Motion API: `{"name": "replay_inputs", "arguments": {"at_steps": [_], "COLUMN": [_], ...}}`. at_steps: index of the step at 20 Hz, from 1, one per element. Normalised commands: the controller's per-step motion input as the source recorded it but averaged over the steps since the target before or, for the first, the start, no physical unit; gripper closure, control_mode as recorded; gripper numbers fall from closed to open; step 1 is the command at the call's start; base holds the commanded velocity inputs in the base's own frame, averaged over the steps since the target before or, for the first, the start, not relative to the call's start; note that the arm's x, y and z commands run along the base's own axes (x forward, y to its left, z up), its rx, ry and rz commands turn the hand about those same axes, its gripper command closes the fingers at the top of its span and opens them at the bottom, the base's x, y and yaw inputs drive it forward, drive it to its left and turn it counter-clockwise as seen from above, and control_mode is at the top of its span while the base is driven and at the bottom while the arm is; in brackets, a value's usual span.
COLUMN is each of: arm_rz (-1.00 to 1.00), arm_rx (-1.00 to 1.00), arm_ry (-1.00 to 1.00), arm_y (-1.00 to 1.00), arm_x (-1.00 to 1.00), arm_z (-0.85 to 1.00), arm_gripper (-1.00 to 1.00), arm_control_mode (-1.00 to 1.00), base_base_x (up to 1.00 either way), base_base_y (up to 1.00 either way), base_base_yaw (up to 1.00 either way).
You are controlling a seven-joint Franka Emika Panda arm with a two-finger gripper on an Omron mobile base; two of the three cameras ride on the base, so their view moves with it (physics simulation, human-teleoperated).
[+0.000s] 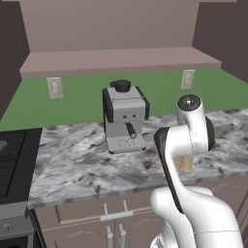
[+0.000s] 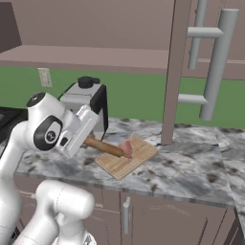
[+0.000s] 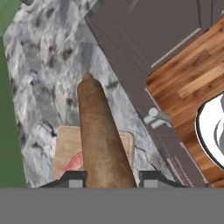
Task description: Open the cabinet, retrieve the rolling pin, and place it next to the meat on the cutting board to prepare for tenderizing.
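Pincer gripping the rolling pin, held just above the cutting board beside the meat; best lowered gently, level, alongside the meat, clear of the board's edge

Rolling pin above cutting board, beside meat.

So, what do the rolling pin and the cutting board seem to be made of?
The rolling pin looks like dark brown wood with a matt finish: fine speckled grain and no shine. The cutting board looks like pale tan wood, unvarnished, with faint parallel lines across its top. As both are rendered, this is only their look.
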Motion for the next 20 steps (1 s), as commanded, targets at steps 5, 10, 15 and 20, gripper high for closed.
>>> {"name": "replay_inputs", "arguments": {"at_steps": [5,10,15,20], "arm_rz": [-0.09,-0.03,-0.02,-0.01], "arm_rx": [0.04,0.01,0.01,0.0], "arm_ry": [0.07,0.05,0.04,0.04], "arm_y": [-0.02,0.0,-0.01,-0.02], "arm_x": [0.22,0.27,0.25,0.22], "arm_z": [-0.37,-0.38,-0.35,-0.37], "arm_gripper": [1.0,1.0,1.0,1.0], "arm_control_mode": [-1.0,-1.0,-1.0,-1.0], "base_base_x": [0.0,0.0,0.0,0.0], "base_base_y": [0.0,0.0,0.0,0.0], "base_base_yaw": [0.0,0.0,0.0,0.0]}}
